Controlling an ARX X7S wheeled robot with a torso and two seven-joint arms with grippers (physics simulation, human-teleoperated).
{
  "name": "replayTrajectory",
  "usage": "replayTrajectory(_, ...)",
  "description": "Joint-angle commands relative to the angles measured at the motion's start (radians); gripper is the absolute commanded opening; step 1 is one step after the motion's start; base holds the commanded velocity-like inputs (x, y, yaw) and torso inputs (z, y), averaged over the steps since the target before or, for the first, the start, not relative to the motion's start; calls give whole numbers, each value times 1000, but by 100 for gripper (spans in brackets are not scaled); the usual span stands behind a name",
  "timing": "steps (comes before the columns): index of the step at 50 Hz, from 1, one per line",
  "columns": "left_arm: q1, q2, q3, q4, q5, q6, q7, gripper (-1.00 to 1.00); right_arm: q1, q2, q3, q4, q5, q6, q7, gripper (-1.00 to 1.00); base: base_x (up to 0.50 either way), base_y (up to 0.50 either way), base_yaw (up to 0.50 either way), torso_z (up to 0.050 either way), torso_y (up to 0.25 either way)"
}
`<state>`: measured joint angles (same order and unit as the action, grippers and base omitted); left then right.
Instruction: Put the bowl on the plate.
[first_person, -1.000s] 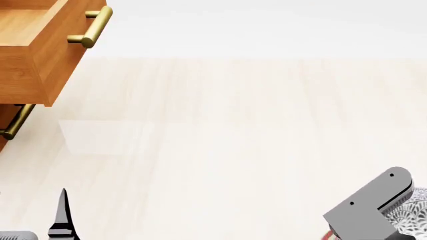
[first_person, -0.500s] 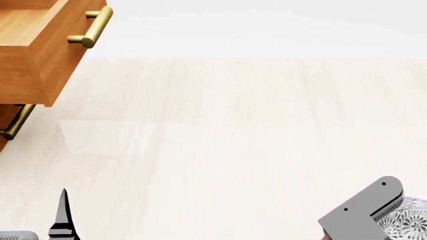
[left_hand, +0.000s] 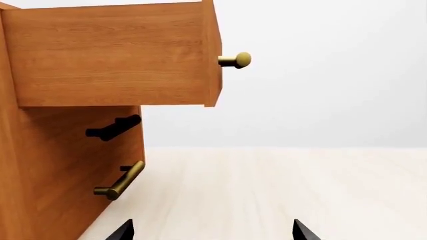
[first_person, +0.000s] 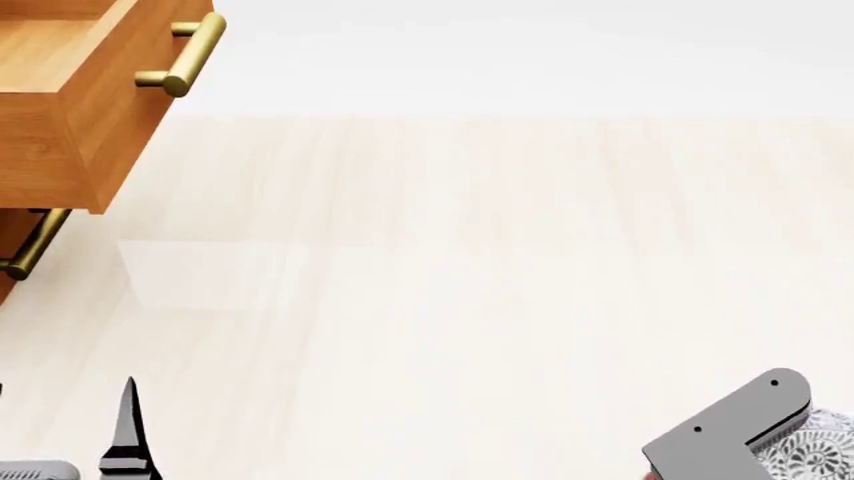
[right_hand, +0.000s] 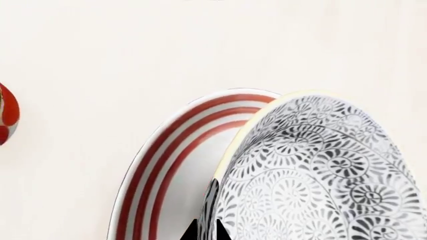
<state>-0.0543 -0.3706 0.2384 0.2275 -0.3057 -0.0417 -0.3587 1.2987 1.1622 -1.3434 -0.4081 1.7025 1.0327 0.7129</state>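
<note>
Bowl (right_hand: 313, 175), patterned in grey-black flowers with a pale rim, fills the right wrist view and sits over the plate (right_hand: 160, 165), whose red rings curve out from beneath it on one side. The right end effector (right_hand: 205, 231) is clamped on the bowl's rim: one dark fingertip shows inside the bowl wall and another just outside it, with the rim pinched between them. Whether the bowl's base touches the plate or hangs just above it cannot be told. In the head view only a sliver of the bowl (first_person: 811, 452) peeks out at the lower right corner, behind the grey bracket of the right arm (first_person: 727, 435).

A red can (right_hand: 7, 120) stands on the pale tabletop (right_hand: 100, 60), apart from the plate.

The left end effector (left_hand: 212, 232) is spread wide, its two black fingertips well apart with nothing between them. It faces a wooden cabinet (left_hand: 60, 170) whose upper drawer (left_hand: 110, 55) is pulled out; a brass handle (left_hand: 121, 180) juts from the drawer front below it.
</note>
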Motion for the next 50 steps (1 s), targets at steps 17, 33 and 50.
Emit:
replayTrajectory(17, -4, -4, 8, -2, -1, 0, -4, 100, -101, 49, 4, -4, -104, -162, -69, -100, 0, 0, 0, 0, 1)
replayTrajectory(33, -3, -6, 13, 0, -1, 2, -7, 100, -161, 86, -5, 1, -122, -239, -90, -100, 0, 0, 0, 0, 0)
replayTrajectory(50, 0, -11, 14, 12, -5, -2, -13, 100, -181, 98, 0, 9, -142, -285, -107, -100, 0, 0, 0, 0, 0)
